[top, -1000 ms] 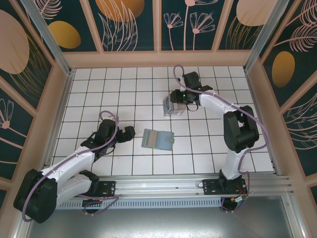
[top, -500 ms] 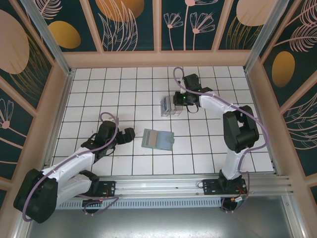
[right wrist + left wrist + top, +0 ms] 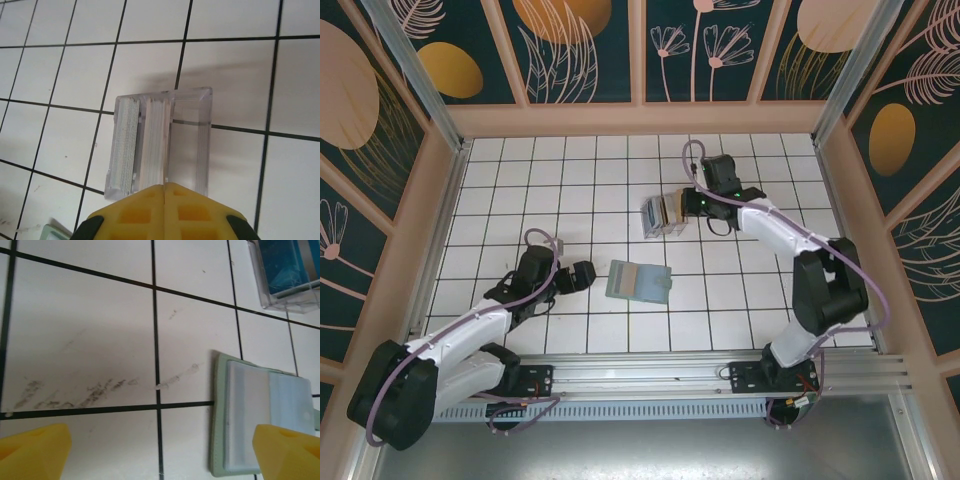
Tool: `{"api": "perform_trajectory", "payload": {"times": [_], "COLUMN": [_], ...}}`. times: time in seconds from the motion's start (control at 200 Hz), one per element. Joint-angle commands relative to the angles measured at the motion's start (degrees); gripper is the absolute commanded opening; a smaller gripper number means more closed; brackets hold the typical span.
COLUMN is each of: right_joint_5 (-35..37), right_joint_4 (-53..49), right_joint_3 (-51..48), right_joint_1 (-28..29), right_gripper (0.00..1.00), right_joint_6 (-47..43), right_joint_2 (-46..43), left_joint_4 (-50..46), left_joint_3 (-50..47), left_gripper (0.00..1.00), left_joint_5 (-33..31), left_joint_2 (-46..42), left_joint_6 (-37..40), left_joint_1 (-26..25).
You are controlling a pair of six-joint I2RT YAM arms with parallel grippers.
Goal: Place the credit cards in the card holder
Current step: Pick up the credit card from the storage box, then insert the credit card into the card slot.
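Card holder (image 3: 640,281) just beyond left pincer (image 3: 586,274), jaws apart

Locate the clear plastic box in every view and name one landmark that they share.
Top external: clear plastic box just right of centre.
Left wrist: box in the top right corner, cropped.
Right wrist: box at centre.
Shared landmark: the grey-green card holder, lying near the box.

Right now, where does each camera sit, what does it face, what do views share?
Top: above, behind the arms, facing down at the table; left gripper, right gripper show.
Left wrist: on that arm, facing the wallet between open fingers.
Right wrist: on that arm, facing the box of cards past shut fingers.
Shared: the box, all three.
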Motion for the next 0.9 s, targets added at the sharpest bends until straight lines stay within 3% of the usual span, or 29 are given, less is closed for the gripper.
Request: {"api": "perform_trajectory", "payload": {"times": [0.0,0.125,0.32,0.51,0.646,0.891], "right_joint_5": [1.2,-3.21,-17.42,-25.38,-29.07,-33.75], "right_joint_4": [0.79,0.85,0.79,13.78,31.24,48.2], "right_joint_3": [-2.78,-8.0,-16.52,-28.92,-37.29,-39.5], "right_joint_1": [0.03,0.05,2.12,8.96,12.88,13.4], "right_gripper": [0.0,0.0,0.0,0.0,0.0,0.0], "right_joint_6": [1.25,3.48,12.02,29.43,39.77,43.91], "right_joint_2": [-4.78,-10.9,-18.28,-21.47,-17.76,-5.16], "left_joint_4": [2.21,0.03,0.0,0.84,2.69,3.28], "left_joint_3": [-0.84,0.18,-0.05,1.35,1.61,3.75], "left_gripper": [0.92,0.88,0.84,0.73,0.68,0.67], "left_joint_5": [4.08,7.68,9.48,13.4,14.55,14.2], "left_joint_2": [-1.46,-0.73,3.97,12.44,15.45,16.61], "left_joint_6": [-0.76,0.43,0.4,1.87,1.63,1.67], "left_joint_1": [0.31,0.31,0.23,0.05,-0.63,-1.52]}}
